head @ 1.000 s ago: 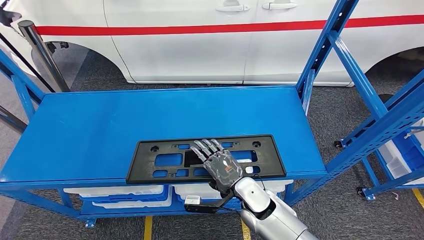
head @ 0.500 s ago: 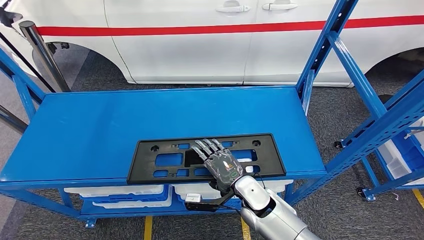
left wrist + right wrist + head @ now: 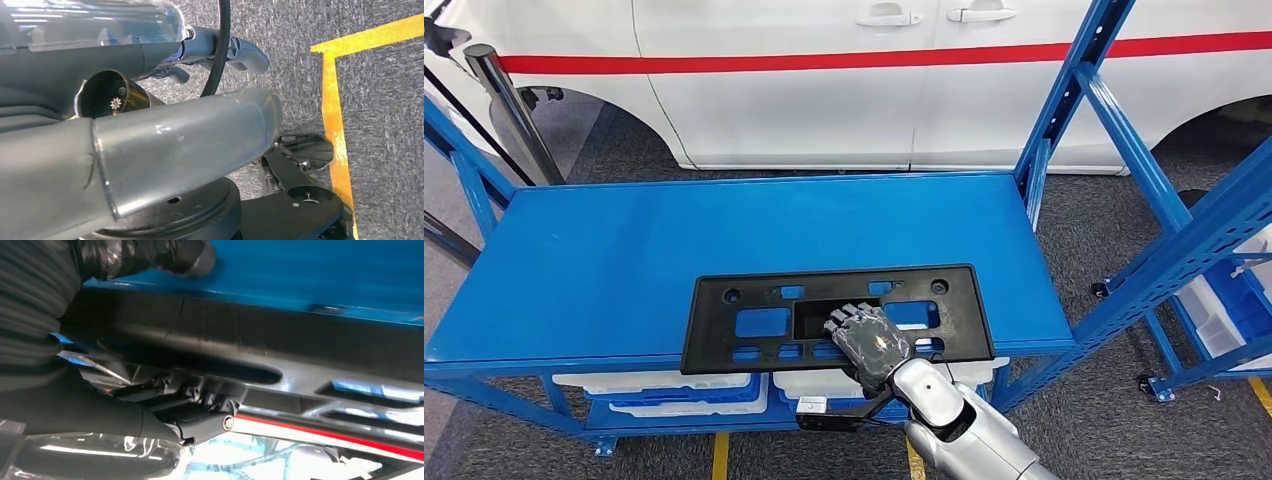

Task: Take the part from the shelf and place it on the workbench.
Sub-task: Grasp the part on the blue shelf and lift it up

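Observation:
The part, a long black plastic frame with several cut-outs (image 3: 844,280), lies flat along the front edge of the blue shelf top (image 3: 724,220). My right hand (image 3: 869,345) reaches over that front edge. Its fingers curl down into the frame's big middle opening and grip the front bar. In the right wrist view the frame's black edge (image 3: 250,340) runs close across the picture, with my dark fingers (image 3: 150,255) on top of it against the blue surface. My left hand (image 3: 175,150) hangs over the grey floor and holds nothing.
White bins (image 3: 654,385) sit on the lower level under the shelf top. A second blue rack (image 3: 1184,230) stands at the right, with its upright post (image 3: 1064,100) at the shelf's back right corner. A white car (image 3: 874,90) is parked behind. Yellow tape (image 3: 335,125) marks the floor.
My right hand lay flat with its fingers stretched over the frame. The fingers have now curled into the middle opening, and the frame has shifted slightly.

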Available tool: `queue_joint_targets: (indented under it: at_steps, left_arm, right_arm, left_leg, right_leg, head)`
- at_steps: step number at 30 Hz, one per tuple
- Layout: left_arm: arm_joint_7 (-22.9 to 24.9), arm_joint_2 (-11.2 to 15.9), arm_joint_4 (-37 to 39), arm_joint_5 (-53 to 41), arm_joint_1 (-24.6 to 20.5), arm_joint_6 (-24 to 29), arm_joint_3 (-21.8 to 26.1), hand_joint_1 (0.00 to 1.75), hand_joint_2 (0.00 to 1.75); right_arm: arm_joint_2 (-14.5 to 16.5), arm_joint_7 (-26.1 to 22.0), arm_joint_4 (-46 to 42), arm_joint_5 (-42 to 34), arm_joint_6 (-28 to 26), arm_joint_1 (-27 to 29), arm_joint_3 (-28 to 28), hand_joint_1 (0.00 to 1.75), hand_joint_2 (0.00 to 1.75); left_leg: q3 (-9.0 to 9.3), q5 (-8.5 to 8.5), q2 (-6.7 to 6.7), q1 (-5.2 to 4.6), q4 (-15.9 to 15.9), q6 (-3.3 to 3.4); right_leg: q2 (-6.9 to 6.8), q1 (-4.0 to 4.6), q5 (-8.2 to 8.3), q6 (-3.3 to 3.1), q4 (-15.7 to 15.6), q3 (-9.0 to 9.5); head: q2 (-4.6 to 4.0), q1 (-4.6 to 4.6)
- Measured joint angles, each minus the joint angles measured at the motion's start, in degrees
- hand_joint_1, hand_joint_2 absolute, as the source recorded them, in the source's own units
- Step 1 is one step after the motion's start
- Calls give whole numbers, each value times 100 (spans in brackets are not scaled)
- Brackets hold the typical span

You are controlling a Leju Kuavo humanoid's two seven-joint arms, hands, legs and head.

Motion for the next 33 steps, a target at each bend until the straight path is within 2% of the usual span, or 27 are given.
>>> queue_joint_targets:
  at_steps: [20, 33]
  left_arm:
    - [-11, -4, 0, -68, -2, -30, 37, 0, 0]
    - [-26, -19, 0, -70, 7, -33, 94, 0, 0]
  right_arm:
    - [2, -17, -69, -26, -5, 29, 1, 139, 175]
    - [-120, 12, -435, 43, -28, -12, 0, 141, 175]
  left_leg:
    - [-8, 11, 1, 1, 0, -16]
    - [12, 15, 0, 2, 1, -21]
  right_leg:
    - [2, 1, 15, -9, 0, 1]
    - [1, 5, 15, -13, 1, -6]
  head:
    - [0, 0]
    - [0, 0]
